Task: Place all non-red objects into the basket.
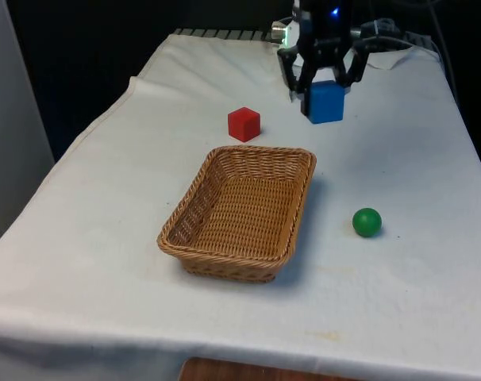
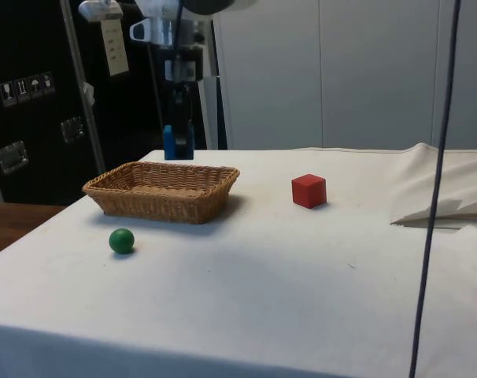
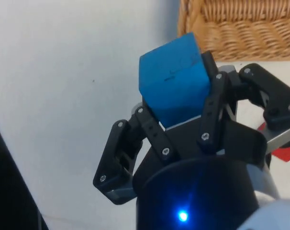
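Two black fingers (image 1: 324, 83) clamp the blue cube (image 1: 326, 101) above the surface, beyond the woven wicker basket (image 1: 194, 202).

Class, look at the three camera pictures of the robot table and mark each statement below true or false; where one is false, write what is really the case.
1. The gripper holds the blue cube above the table. True.
2. The green ball lies inside the wicker basket. False: it lies on the white cloth beside the basket, on the front view's right.
3. The red cube rests on the cloth outside the basket. True.
4. The basket already holds the blue cube. False: the basket is empty, and the cube is in the gripper.
5. The red cube touches the green ball. False: they lie well apart.
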